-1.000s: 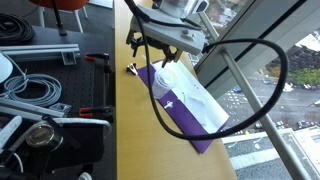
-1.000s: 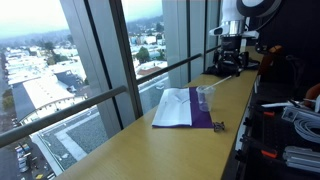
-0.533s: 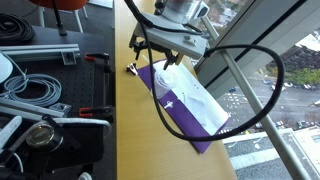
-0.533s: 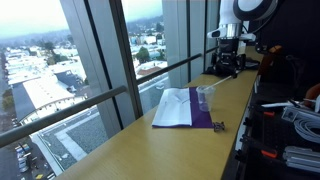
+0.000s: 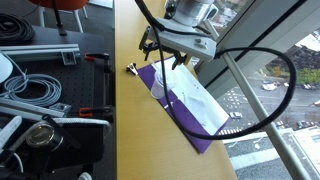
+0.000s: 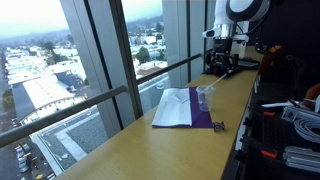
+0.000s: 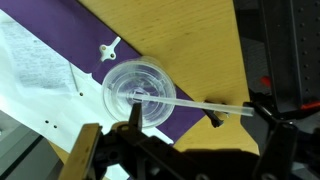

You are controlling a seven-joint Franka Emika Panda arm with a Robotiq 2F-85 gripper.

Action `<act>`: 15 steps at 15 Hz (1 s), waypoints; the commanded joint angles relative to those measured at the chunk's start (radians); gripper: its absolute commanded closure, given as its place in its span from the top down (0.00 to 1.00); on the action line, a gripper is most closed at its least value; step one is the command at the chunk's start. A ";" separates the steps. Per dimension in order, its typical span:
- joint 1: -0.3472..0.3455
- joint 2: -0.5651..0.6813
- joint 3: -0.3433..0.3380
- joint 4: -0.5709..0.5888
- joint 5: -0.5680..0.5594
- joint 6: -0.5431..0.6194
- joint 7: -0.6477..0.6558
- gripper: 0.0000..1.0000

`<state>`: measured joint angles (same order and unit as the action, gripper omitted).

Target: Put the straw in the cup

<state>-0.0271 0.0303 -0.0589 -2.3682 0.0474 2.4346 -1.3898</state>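
Straw (image 7: 195, 104) lies nearly level across the wrist view. Its left end falls inside the round outline of the cup (image 7: 140, 92) and its right end reaches out over the bare table (image 7: 200, 40). It stands in the cup and leans on the rim.

At far left in that view a white sheet (image 7: 30, 70) covers part of the purple cloth (image 7: 85, 35). A small white cross-shaped piece (image 7: 108, 48) sits on the cloth just up and left of the cup. The cup stands upright on the cloth near its edge. Just below the straw's right part is a small dark object (image 7: 213, 118) on the wood.

The gripper (image 7: 185, 140) comes in from the bottom edge, above the cup and straw. Its jaws are spread wide, one finger (image 7: 88, 148) at the left and one at the right, with nothing between them. In an exterior view the gripper hangs over the far end of the cloth, clear of the table.
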 commanded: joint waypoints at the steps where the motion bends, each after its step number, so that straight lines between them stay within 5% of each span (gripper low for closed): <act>1: -0.013 0.018 0.011 0.041 0.036 0.011 -0.042 1.00; 8: -0.030 0.024 0.008 0.103 0.066 0.002 -0.079 1.00; 15: -0.023 -0.081 0.015 -0.056 0.072 0.005 -0.130 1.00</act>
<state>-0.0483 0.0275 -0.0521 -2.3324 0.1100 2.4335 -1.4825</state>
